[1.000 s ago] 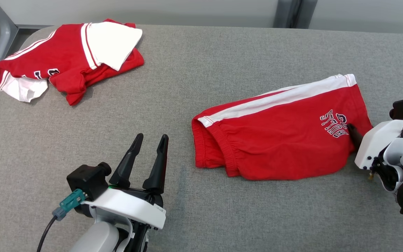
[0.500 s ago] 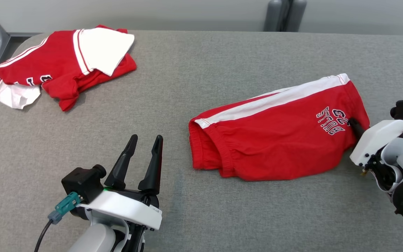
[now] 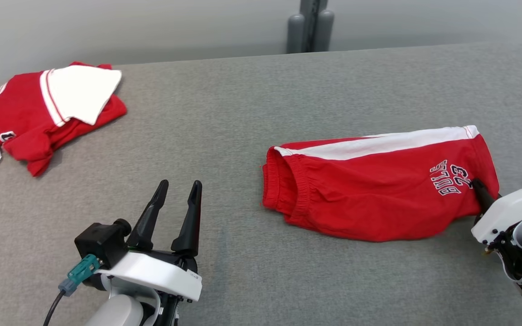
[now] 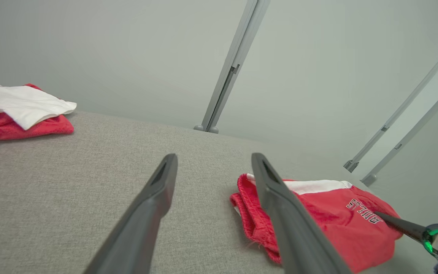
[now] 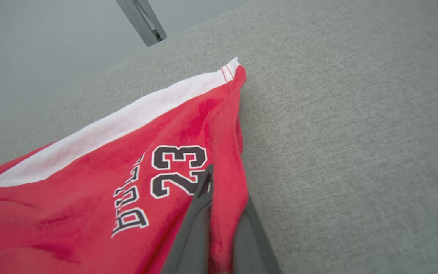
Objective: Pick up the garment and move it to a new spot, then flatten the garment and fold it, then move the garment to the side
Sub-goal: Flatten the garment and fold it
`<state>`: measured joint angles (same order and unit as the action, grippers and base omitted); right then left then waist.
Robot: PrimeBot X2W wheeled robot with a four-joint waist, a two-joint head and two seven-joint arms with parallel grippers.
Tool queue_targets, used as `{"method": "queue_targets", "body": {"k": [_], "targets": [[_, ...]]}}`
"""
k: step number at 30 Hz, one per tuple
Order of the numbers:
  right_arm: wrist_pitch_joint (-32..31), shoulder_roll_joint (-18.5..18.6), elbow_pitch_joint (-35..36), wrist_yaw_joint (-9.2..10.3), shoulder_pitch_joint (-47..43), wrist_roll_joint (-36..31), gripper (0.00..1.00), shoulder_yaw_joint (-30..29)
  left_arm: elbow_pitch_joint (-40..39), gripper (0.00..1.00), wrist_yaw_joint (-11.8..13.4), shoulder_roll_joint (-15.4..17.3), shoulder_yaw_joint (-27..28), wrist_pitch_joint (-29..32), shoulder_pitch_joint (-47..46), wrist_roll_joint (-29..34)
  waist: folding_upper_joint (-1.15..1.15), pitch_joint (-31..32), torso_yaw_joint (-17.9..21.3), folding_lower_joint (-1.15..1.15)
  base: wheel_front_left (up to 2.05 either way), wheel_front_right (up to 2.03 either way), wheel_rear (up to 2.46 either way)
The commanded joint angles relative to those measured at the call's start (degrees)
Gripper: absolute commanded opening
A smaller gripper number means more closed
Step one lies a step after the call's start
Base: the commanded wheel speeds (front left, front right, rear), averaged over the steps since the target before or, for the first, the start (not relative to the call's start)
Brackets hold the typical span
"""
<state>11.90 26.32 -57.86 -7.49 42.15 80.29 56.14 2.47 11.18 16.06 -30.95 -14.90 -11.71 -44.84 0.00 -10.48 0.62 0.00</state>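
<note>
The garment [image 3: 369, 190] is a pair of red shorts with a white side stripe and "BULLS 23" print, lying folded on the grey table [image 3: 224, 136] at the right. My right gripper [image 3: 476, 183] is shut on its right hem, just beside the print. In the right wrist view the red cloth [image 5: 89, 182] is pinched between the two fingers of that gripper [image 5: 224, 198]. My left gripper [image 3: 180, 185] stands open at the lower left, well apart from the shorts, with nothing between its fingers. The left wrist view shows this open gripper [image 4: 214, 158] and the shorts [image 4: 318, 217] to its right.
A second red and white garment [image 3: 39, 113] lies crumpled at the table's far left corner, also seen as a heap [image 4: 13, 110] in the left wrist view. Grey posts [image 3: 310, 25] stand behind the table's far edge. Bare grey cloth lies between the two garments.
My right gripper has shut on the shorts' right hem. The whole head picture has shifted, so the camera moved. The left gripper keeps its open stance.
</note>
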Motion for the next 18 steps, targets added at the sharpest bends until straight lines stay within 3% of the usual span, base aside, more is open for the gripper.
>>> {"method": "queue_targets", "body": {"k": [1,8,18], "targets": [[0.74,0.20,0.22,-0.01,-0.97,0.62,0.00,-0.33,0.61,1.00,0.47,0.59,0.27,-0.31,0.26,1.03,0.00,0.39,1.62,0.00,0.00,0.00,0.00],[1.94,0.45,-0.36,-0.01,-2.46,1.58,0.00,-1.68,2.60,1.00,0.90,0.66,0.30,-0.36,-0.13,3.21,0.00,0.67,3.19,0.00,0.00,0.00,0.00],[2.63,0.64,0.61,-0.01,0.51,-0.36,0.00,-1.52,3.79,1.00,-0.11,-0.57,0.94,-0.34,0.37,3.64,0.00,2.02,1.80,0.00,0.00,0.00,0.00]]}}
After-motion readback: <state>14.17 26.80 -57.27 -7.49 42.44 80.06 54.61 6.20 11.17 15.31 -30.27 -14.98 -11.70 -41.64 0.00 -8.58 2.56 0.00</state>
